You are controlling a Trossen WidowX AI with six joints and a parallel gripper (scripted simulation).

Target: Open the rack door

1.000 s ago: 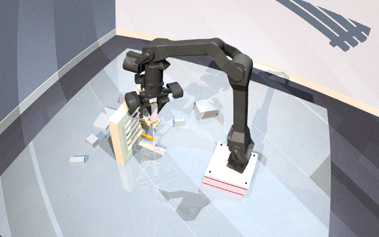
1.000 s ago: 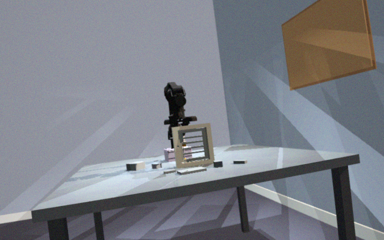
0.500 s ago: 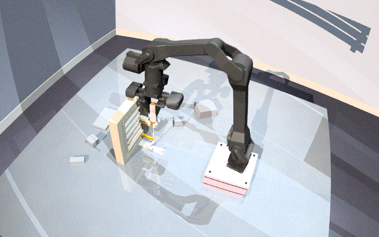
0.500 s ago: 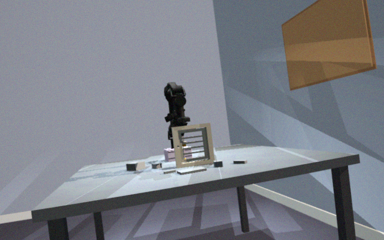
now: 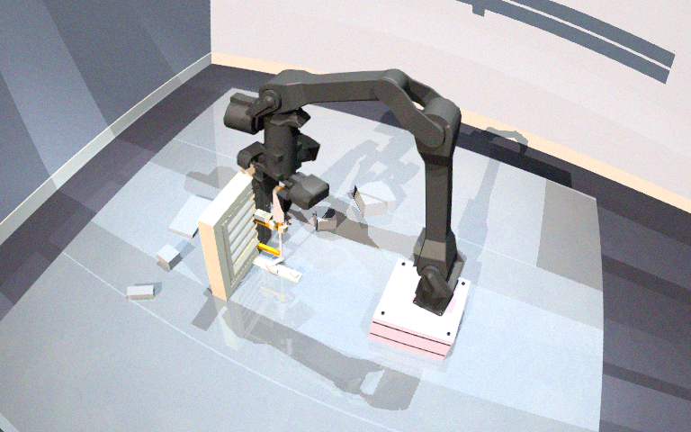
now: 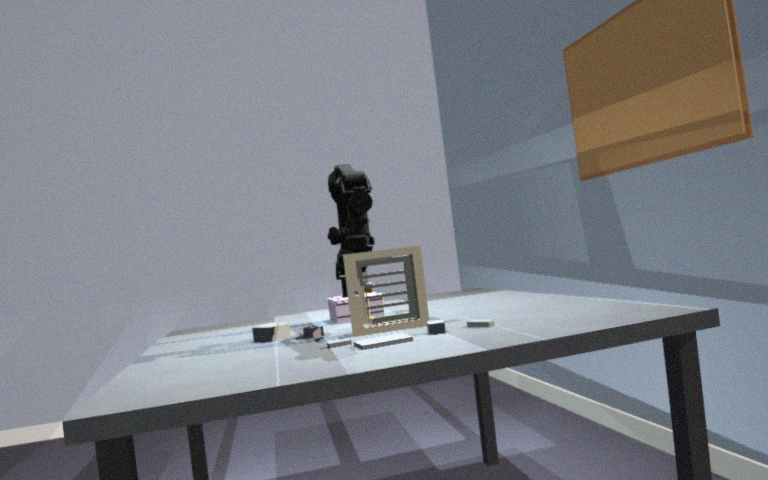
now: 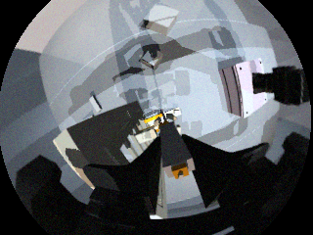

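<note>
Pale grey-blue, the broad table (image 5: pixel 484 387) (image 6: pixel 538 316) (image 7: pixel 198 78) carries a black robot arm (image 5: pixel 438 193) (image 6: pixel 350 209) (image 7: pixel 284 85), arched above a pink-and-white base block (image 5: pixel 392 300) (image 6: pixel 339 310) (image 7: pixel 249 98). Cream and slatted, the rack (image 5: pixel 212 259) (image 6: pixel 420 288) (image 7: pixel 61 139) stands upright on the tabletop, facing the base; its far end is partly covered by the arm in the top view, leaving the door's exact angle hard to make out. Beside it, the gripper (image 5: pixel 277 195) (image 6: pixel 356 271) (image 7: pixel 171 139) points downward, clamped on the upright handle (image 5: pixel 277 206) (image 7: pixel 180 169), pinkish-white with an orange part near its top. From the exterior, the rack obscures that grasp; in the wrist view, dark fingers hide the handle's sides and a black rim cuts off the corners. Nearby lie a wedge-like block (image 5: pixel 374 198) (image 6: pixel 271 332) (image 7: pixel 161 19), a flat slab (image 5: pixel 189 216) (image 6: pixel 382 340) and a small block (image 5: pixel 167 256) (image 6: pixel 436 327).
</note>
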